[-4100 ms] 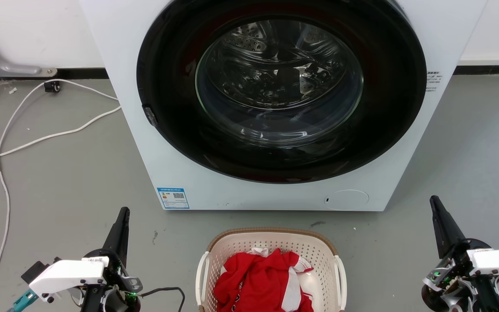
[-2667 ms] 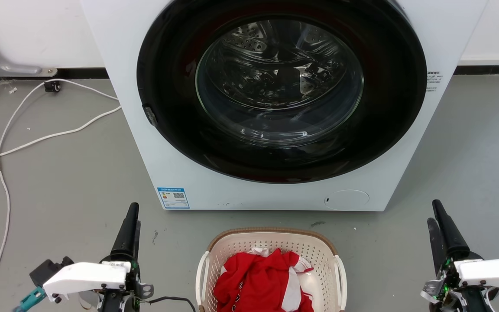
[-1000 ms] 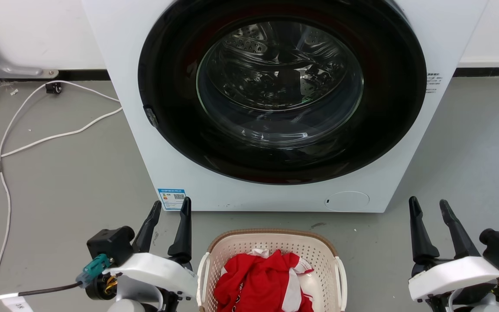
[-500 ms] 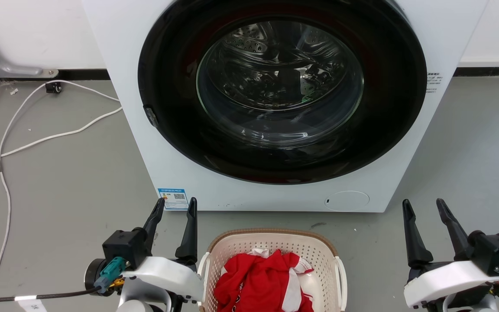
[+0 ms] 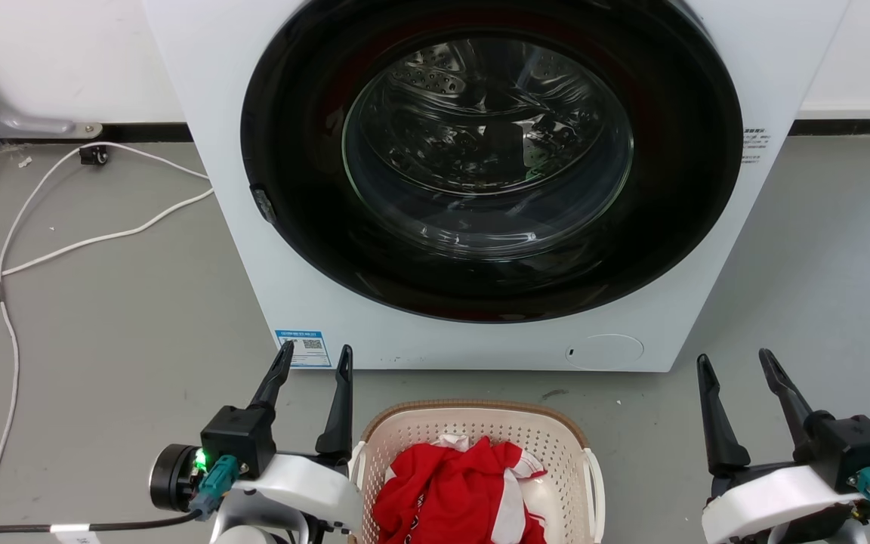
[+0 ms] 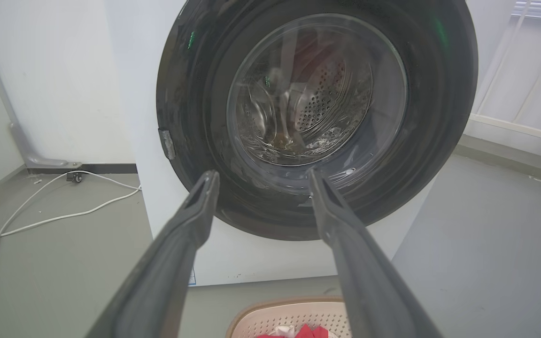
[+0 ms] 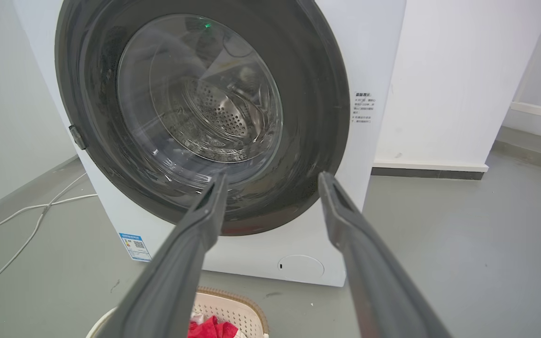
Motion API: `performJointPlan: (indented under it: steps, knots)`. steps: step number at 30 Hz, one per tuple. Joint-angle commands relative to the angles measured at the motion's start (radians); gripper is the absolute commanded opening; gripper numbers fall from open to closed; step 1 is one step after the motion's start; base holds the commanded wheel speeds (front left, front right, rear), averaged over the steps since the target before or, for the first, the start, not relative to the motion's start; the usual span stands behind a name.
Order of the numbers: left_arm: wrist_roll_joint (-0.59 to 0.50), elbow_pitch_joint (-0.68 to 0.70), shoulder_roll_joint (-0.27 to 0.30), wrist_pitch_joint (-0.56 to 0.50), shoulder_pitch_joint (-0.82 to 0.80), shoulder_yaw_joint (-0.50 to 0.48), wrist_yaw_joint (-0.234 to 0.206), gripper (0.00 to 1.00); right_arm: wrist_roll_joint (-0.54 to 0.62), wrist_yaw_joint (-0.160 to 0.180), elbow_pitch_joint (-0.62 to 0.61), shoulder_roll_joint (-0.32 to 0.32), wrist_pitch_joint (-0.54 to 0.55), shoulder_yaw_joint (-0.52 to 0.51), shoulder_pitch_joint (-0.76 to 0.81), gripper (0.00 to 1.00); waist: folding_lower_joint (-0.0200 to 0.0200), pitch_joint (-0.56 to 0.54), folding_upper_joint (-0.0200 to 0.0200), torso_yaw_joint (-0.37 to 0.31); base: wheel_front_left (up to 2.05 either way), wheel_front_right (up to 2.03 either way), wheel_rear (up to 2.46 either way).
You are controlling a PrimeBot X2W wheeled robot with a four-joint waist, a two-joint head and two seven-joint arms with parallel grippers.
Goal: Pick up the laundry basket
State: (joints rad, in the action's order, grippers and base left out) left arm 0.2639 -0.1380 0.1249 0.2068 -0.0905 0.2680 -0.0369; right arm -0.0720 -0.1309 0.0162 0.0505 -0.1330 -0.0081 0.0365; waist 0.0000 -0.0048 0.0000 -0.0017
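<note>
Parted end effector (image 6: 262, 172) — washer (image 6: 317, 94) beyond, laundry basket (image 6: 275, 319), perhaps red cloth (image 6: 305, 332)

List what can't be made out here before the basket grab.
- Near half of the laundry basket: cut off by the head view's bottom edge.
- Its left handle: partly behind the white forearm of the left gripper, head view.
- Anything under the red and white garment: covered by the cloth, head view.
- Print on the blue label of the washing machine: too small, head view.
- Drum contents: reflections on the door glass, all views.
</note>
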Motion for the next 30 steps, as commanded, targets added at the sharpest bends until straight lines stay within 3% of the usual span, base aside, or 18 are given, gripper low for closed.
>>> performJointPlan:
  steps: [1,30]
  knots:
    - [-0.020,0.006,0.001,0.010,-0.003,0.003,0.000,1.00,0.020,0.000,-0.012,0.000,-0.010,0.001,0.003,1.00,0.0000,0.000,0.0000,0.000,0.00,0.00,0.00]
    - [-0.174,-0.035,-0.057,0.060,0.024,-0.042,0.065,1.00,0.126,0.000,-0.001,0.000,-0.054,-0.005,0.018,1.00,0.0000,0.000,0.0000,0.005,0.00,0.00,0.00]
